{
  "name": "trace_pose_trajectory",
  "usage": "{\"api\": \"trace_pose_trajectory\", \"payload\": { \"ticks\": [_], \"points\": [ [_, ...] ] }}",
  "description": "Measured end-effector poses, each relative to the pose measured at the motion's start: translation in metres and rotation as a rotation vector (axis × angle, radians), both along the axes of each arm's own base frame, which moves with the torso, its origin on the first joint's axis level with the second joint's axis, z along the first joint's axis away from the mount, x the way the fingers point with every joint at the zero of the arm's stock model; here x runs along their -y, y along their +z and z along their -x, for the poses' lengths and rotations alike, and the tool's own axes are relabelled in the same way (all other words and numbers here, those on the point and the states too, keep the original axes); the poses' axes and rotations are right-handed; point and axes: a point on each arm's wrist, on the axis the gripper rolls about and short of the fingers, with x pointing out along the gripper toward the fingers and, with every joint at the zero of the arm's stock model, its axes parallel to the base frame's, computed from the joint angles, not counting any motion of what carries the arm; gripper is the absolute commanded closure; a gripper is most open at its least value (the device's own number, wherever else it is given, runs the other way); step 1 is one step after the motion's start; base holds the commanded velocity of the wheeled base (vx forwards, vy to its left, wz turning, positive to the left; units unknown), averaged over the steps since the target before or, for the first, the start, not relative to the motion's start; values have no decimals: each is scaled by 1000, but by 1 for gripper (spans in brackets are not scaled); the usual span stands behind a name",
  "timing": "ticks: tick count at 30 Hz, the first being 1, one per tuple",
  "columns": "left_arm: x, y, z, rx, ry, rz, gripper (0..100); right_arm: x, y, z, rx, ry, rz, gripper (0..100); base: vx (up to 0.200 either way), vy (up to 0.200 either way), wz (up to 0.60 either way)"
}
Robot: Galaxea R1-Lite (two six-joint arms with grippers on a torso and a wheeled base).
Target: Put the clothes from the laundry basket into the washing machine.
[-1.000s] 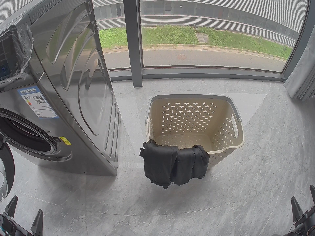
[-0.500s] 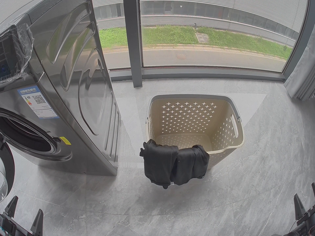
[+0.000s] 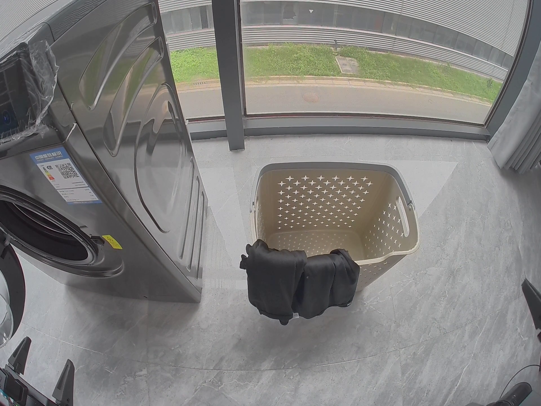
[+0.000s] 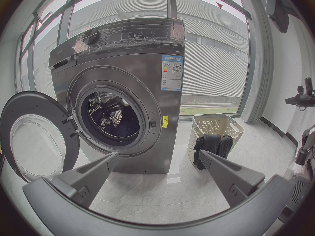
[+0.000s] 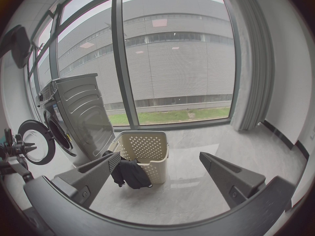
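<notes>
Clothes point(image 3: 298, 286), dark and bunched, are found draped over the near rim of the laundry basket point(image 3: 338, 167), at the basket's 6 o'clock. Part hangs down the outside wall and stops short of the floor point(image 3: 338, 345). The basket interior is otherwise seen bare. The washing machine point(image 3: 141, 142) stands at the basket's 9 o'clock, just beside it, with its door point(image 4: 36, 138) swung wide and the drum point(image 4: 111, 115) exposed.

The left gripper point(image 4: 157, 154) is held low at 7 o'clock in the head view, jaws spread and empty, facing the drum. The right gripper point(image 5: 158, 155) is held at 4 o'clock, jaws likewise spread and empty, facing the basket and well apart from it.

The step in hand is judged to be the approach to the garment, with nothing yet grasped. A grip is best taken on the thick fold lying across the rim, not on the hanging tail. The plastic edge should be kept out of the pinch. A lift straight up is advised before any carry toward 9 o'clock, as the light basket may be dragged or tipped.
</notes>
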Motion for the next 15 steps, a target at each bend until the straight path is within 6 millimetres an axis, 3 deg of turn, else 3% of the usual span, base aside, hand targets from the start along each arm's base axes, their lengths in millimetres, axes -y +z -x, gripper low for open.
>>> {"api": "trace_pose_trajectory", "payload": {
  "ticks": [7,15],
  "points": [
    [0,0,0,0,0,0,0,-12,17,-58,-127,84,-31,0,0,0,0],
    [0,0,0,0,0,1,0,-50,15,-135,-297,156,-40,0,0,0,0]
  ]
}}
